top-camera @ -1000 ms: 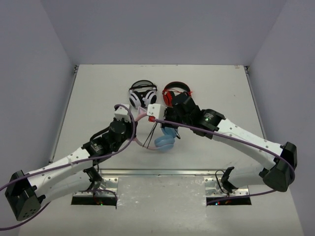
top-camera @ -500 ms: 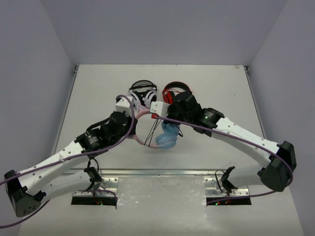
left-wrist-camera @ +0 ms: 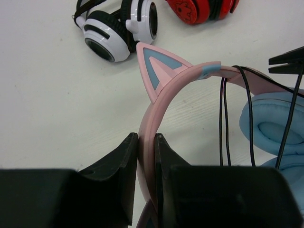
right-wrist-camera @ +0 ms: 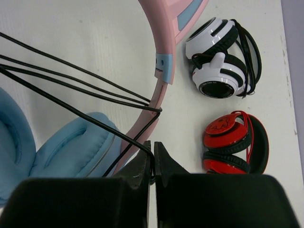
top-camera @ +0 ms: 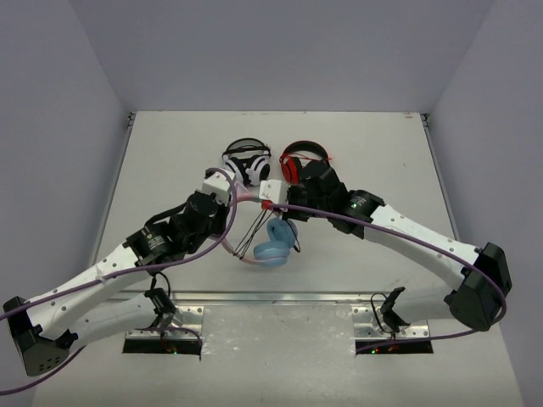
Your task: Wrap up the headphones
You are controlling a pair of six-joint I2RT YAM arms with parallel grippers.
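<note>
The pink cat-ear headphones (top-camera: 273,244) with light blue ear cups are held above the table centre. My left gripper (left-wrist-camera: 146,142) is shut on the pink headband (left-wrist-camera: 164,90), just below a cat ear (left-wrist-camera: 156,66). My right gripper (right-wrist-camera: 152,148) is shut on the thin black cable (right-wrist-camera: 90,121), which runs taut in several strands across the headband (right-wrist-camera: 164,61) and over the blue ear cups (right-wrist-camera: 66,147). In the top view the two grippers meet near the headband, left gripper (top-camera: 222,188) and right gripper (top-camera: 270,193).
White-and-black headphones (top-camera: 246,161) and red-and-black headphones (top-camera: 303,159) lie on the table just behind the grippers. They also show in the right wrist view, white pair (right-wrist-camera: 223,57) and red pair (right-wrist-camera: 235,145). Grey walls close the table's sides and back.
The left gripper has lifted the headband. The blue ear cups have swung down and left. The right gripper has held its place with the cable.
</note>
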